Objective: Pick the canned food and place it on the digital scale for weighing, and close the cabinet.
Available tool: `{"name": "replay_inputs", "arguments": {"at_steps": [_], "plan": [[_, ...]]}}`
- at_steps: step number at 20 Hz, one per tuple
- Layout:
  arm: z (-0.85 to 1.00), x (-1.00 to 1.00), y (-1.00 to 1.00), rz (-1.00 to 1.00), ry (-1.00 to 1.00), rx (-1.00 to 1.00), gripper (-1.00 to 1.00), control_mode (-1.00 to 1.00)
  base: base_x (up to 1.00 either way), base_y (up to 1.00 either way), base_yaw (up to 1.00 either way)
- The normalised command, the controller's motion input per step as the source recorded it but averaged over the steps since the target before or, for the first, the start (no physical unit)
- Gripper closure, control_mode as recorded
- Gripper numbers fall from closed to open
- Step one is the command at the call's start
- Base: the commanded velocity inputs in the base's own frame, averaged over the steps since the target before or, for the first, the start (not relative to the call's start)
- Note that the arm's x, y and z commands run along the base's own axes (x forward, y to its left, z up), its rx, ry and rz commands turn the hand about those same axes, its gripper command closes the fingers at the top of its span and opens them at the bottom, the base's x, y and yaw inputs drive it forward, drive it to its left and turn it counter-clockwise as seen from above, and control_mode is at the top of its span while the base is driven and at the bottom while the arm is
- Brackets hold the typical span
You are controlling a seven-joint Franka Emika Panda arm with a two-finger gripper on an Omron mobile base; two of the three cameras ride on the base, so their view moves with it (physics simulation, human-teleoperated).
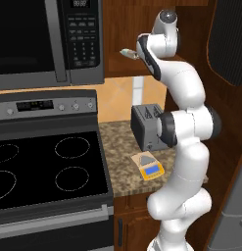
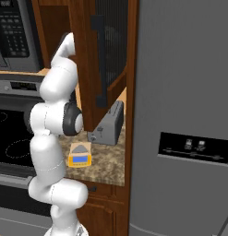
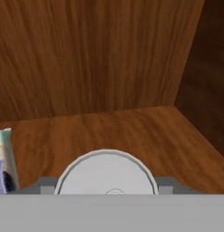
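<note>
Closest to the hand camera sits the silvery round top of the canned food (image 3: 107,174), standing upright on the cabinet (image 3: 99,54) shelf, right at the bottom of the hand view. Whether the fingers are apart or clamped on it cannot be told. A can like this is likely rigid, fairly heavy and smooth-sided, so a firm pinch across its curved wall, below the rim, seems wisest. At the left a pale wrapped item (image 3: 3,161) lies near; the cabinet's side wall closes the right. Its door (image 2: 104,60) hangs open beside the arm. Below, the digital scale (image 1: 149,165) rests on the granite surface (image 1: 120,147) near the front edge, just before the toaster (image 1: 147,126).
</note>
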Motion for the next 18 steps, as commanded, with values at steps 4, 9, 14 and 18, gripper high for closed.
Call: {"name": "replay_inputs", "arguments": {"at_steps": [4,9,14,18], "plan": [[-0.54,-0.31,0.03,0.0,-0.28,0.0,1.0,-1.0,0.0,0.0,0.0],[-0.2,-0.9,0.02,0.01,-0.34,0.04,1.0,-1.0,0.0,0.0,0.0],[0.19,-1.0,0.0,0.0,-0.21,0.01,1.0,-1.0,0.0,0.0,0.0],[0.35,-1.0,0.04,0.0,0.01,0.0,1.0,-1.0,0.0,0.0,0.0]]}}
